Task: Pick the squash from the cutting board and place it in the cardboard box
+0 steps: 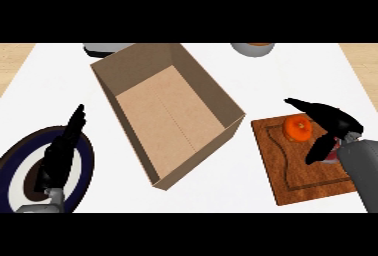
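- The cardboard box (pixel 166 112) lies open beside the cutting board (pixel 299 172); its near wall could catch the squash on the way over.
- The right hand (pixel 328 125) hovers at the board, fingers apart around nothing; a skewed close might nudge the load aside.
- The left hand (pixel 63 150) rests over a plate (pixel 18 155), fingers straight.
- The orange squash (pixel 299 127) sits on the board's far end; being rounded, it may roll.
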Controlling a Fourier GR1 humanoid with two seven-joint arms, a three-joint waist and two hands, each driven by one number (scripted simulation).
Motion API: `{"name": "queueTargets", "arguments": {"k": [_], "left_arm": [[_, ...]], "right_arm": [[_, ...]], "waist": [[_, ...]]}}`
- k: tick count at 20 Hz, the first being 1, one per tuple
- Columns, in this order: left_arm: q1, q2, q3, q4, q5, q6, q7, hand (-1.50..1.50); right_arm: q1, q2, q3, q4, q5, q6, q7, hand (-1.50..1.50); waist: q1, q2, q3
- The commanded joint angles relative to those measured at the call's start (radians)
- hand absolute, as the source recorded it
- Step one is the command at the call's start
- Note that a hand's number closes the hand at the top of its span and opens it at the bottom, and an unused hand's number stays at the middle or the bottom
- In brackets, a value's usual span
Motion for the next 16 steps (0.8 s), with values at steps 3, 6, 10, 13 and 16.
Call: {"name": "queueTargets", "arguments": {"k": [3, 6, 10, 13, 16], "left_arm": [[0.074, 0.002, 0.016, -0.100, 0.005, -0.046, 0.016, 0.00], [0.019, 0.008, 0.061, 0.009, 0.003, -0.054, -0.029, 0.00], [0.017, 0.000, 0.075, 0.010, -0.005, -0.074, -0.019, 0.00], [0.017, -0.044, 0.036, 0.010, -0.029, -0.033, -0.037, 0.00], [0.041, -0.051, 0.007, -0.084, -0.051, -0.031, 0.039, 0.00]], "right_arm": [[0.007, 0.016, 0.003, 0.086, 0.074, -0.043, -0.073, -1.50], [-0.056, 0.043, 0.006, 0.155, 0.106, -0.021, -0.054, -1.50], [-0.035, 0.065, -0.034, 0.109, 0.084, -0.003, -0.063, 1.50], [-0.012, 0.049, -0.018, 0.061, 0.143, -0.168, -0.083, 1.50], [-0.009, 0.050, -0.026, 0.097, 0.179, -0.262, -0.111, 1.50]], "waist": [[0.003, 0.000, 0.000], [0.004, 0.001, 0.000], [0.001, 0.000, 0.000], [-0.001, 0.000, 0.000], [0.003, 0.000, 0.000]]}}
